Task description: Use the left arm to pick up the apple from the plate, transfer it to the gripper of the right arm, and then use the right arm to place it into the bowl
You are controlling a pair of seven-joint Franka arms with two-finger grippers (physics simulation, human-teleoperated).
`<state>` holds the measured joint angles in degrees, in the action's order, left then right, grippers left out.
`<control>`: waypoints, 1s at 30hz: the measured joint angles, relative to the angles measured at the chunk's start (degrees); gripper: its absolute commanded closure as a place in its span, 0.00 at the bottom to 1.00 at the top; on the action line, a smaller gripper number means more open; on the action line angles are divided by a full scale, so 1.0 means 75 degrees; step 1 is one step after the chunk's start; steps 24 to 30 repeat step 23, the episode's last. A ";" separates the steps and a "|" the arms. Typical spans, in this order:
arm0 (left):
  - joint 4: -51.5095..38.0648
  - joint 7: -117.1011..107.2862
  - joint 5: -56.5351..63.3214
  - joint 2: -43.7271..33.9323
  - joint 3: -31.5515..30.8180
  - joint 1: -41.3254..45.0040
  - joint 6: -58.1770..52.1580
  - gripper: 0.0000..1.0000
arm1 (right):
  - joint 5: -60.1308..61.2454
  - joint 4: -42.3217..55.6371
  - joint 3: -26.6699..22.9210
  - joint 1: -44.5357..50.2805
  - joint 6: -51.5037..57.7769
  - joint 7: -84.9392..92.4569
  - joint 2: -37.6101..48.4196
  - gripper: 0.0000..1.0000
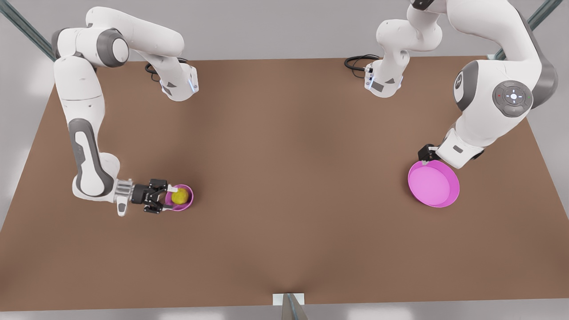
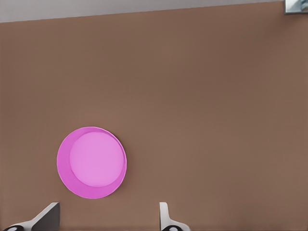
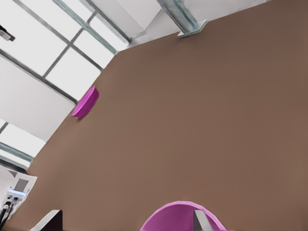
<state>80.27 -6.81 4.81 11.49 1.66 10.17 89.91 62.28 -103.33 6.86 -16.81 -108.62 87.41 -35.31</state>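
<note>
The yellow-green apple (image 1: 180,196) lies inside the small pink-lilac bowl (image 1: 191,201) at the front view's left. My right gripper (image 1: 170,198) reaches level over the bowl's rim beside the apple, open, with its fingers on either side of the fruit. In the right wrist view the bowl (image 3: 178,219) sits between the spread fingers of the right gripper (image 3: 124,224), and the plate (image 3: 85,102) lies far off. The magenta plate (image 1: 433,184) at the front view's right holds nothing. My left gripper (image 1: 426,160) hovers at its far rim, open. The left wrist view looks down on the plate (image 2: 65,173) past the left gripper (image 2: 106,224).
Brown table (image 1: 289,178) with wide bare room between bowl and plate. Black cables (image 1: 359,62) lie at the back near the arm bases. A metal post (image 1: 291,307) stands at the table's near edge. Another frame post (image 3: 185,19) stands at a table corner.
</note>
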 measured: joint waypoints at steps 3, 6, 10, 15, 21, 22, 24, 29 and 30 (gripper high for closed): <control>0.0000 0.0079 0.0001 0.0000 0.0000 0.0004 -0.0008 0.00 | -0.1243 0.1373 0.0105 0.0060 0.0116 -0.0325 0.0540 0.00; 0.0000 0.0150 -0.0018 0.0018 -0.0010 0.0007 -0.0013 0.00 | -0.3173 0.3272 0.0299 0.0332 0.0590 -0.1057 0.1167 0.00; -0.0090 0.0336 -0.0068 0.0001 0.0008 -0.0043 -0.0154 0.00 | -0.6218 0.3147 -0.0264 0.2023 0.1063 -0.2779 0.3160 0.00; -0.0104 0.0592 -0.0435 -0.0048 0.0027 -0.0614 -0.0333 0.00 | -0.7786 0.1062 -0.0868 0.2352 0.1323 -0.5014 0.4919 0.00; -0.0302 0.0812 -0.0506 0.0128 0.0012 -0.0533 -0.0428 0.00 | -0.8217 0.0828 -0.0932 0.2015 0.1334 -0.7231 0.5092 0.00; -0.0320 0.0842 -0.0508 0.0154 0.0012 -0.0534 -0.0439 0.00 | -0.8243 0.0826 -0.0935 0.2016 0.1339 -0.7545 0.5095 0.00; -0.0335 0.0869 -0.0511 0.0171 0.0012 -0.0534 -0.0448 0.00 | -0.8262 0.0825 -0.0966 0.2065 0.1342 -0.7841 0.5093 0.00; -0.0335 0.0869 -0.0511 0.0171 0.0012 -0.0534 -0.0448 0.00 | -0.8262 0.0825 -0.0966 0.2065 0.1342 -0.7841 0.5093 0.00; -0.0335 0.0869 -0.0511 0.0171 0.0012 -0.0534 -0.0448 0.00 | -0.8262 0.0825 -0.0966 0.2065 0.1342 -0.7841 0.5093 0.00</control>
